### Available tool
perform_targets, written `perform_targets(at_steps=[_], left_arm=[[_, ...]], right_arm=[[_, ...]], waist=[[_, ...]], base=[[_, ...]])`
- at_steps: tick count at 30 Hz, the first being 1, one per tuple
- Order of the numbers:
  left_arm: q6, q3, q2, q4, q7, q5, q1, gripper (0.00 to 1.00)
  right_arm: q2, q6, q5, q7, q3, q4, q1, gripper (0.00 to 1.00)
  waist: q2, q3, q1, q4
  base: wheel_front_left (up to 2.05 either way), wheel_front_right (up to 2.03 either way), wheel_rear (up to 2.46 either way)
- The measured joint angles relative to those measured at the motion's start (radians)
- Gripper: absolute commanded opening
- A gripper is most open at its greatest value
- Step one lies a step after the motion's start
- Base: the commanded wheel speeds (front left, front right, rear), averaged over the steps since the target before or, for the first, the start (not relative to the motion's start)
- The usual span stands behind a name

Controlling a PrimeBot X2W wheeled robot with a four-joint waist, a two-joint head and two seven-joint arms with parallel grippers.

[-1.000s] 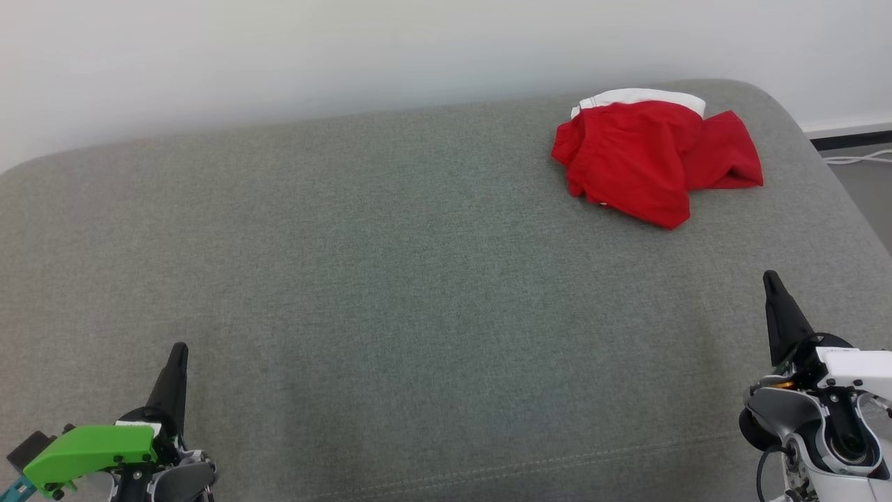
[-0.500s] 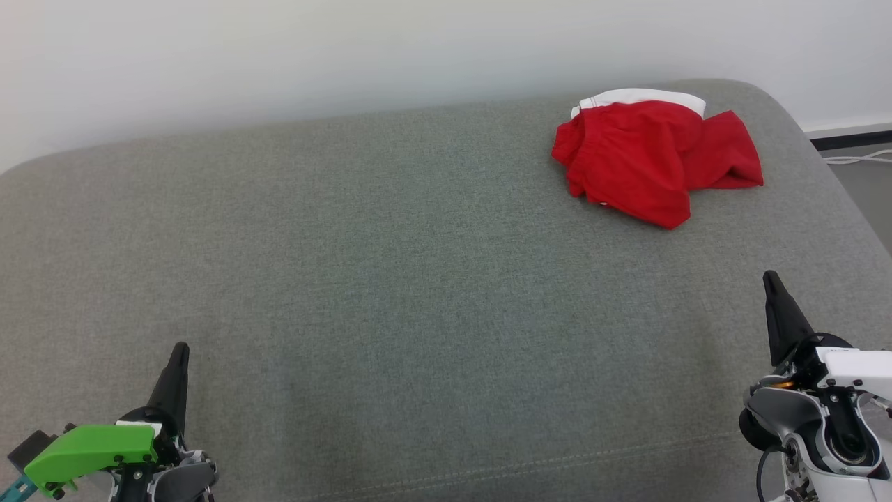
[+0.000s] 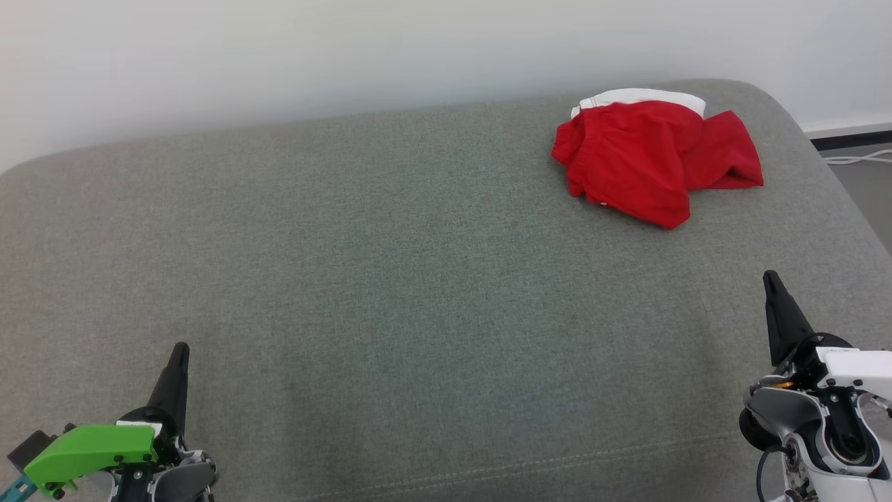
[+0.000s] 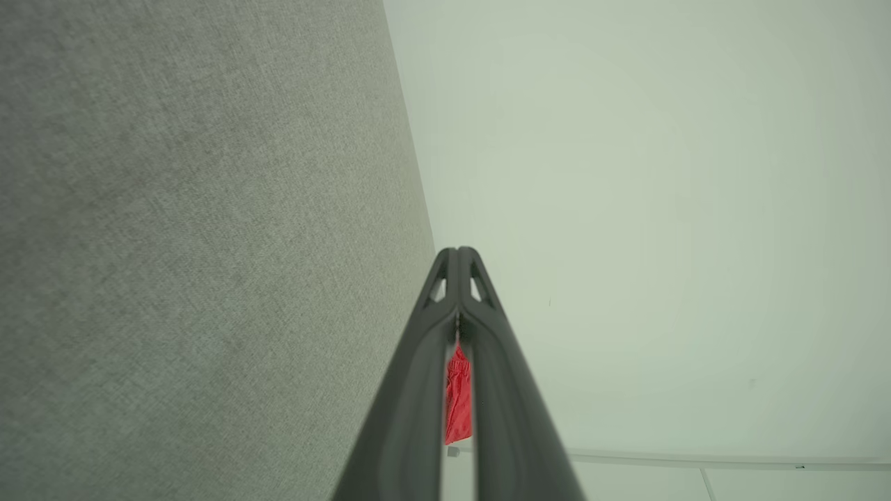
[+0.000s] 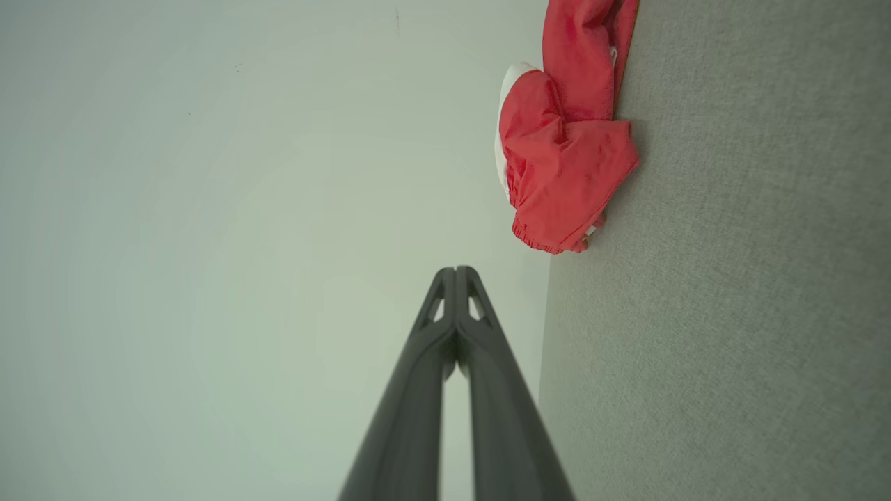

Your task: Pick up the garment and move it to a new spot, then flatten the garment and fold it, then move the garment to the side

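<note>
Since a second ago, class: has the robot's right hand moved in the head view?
No. The right hand shows at the same place against the grey cushion, equally far below the red garment.

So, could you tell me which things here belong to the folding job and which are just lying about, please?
Job: grey cushion, the work surface; red garment, crumpled at its far right; left gripper and right gripper, both shut and empty.
Lying about: white cable on the floor beyond the cushion's right edge.
</note>
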State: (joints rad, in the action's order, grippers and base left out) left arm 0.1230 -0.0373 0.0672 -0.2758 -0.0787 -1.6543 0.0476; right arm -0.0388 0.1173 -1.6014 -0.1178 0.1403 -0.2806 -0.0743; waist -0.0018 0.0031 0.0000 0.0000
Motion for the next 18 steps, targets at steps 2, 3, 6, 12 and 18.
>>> perform_targets(at_steps=[2,3,6,12,18], left_arm=[[0.000,0.000,0.000,0.000,0.000,0.000,0.000,0.00],[0.000,0.000,0.000,0.000,0.000,0.000,0.000,0.00],[0.000,0.000,-0.002,0.000,0.000,0.000,0.000,0.00],[0.000,-0.001,-0.004,0.000,0.000,0.000,0.000,0.00],[0.000,-0.002,-0.005,0.000,0.000,0.000,0.000,0.00]], right_arm=[[0.000,0.000,0.000,0.000,0.000,0.000,0.000,0.00],[0.000,0.000,0.000,0.000,0.000,0.000,0.000,0.00],[0.000,0.000,0.000,0.000,0.000,0.000,0.000,0.00],[0.000,0.000,0.000,0.000,0.000,0.000,0.000,0.00],[0.000,0.000,0.000,0.000,0.000,0.000,0.000,0.00]], waist=[[0.0000,0.000,0.0000,0.000],[0.0000,0.000,0.0000,0.000],[0.0000,0.000,0.0000,0.000],[0.0000,0.000,0.0000,0.000],[0.0000,0.000,0.0000,0.000]], base=[[0.00,0.00,0.00],[0.00,0.00,0.00],[0.00,0.00,0.00],[0.00,0.00,0.00],[0.00,0.00,0.00]])
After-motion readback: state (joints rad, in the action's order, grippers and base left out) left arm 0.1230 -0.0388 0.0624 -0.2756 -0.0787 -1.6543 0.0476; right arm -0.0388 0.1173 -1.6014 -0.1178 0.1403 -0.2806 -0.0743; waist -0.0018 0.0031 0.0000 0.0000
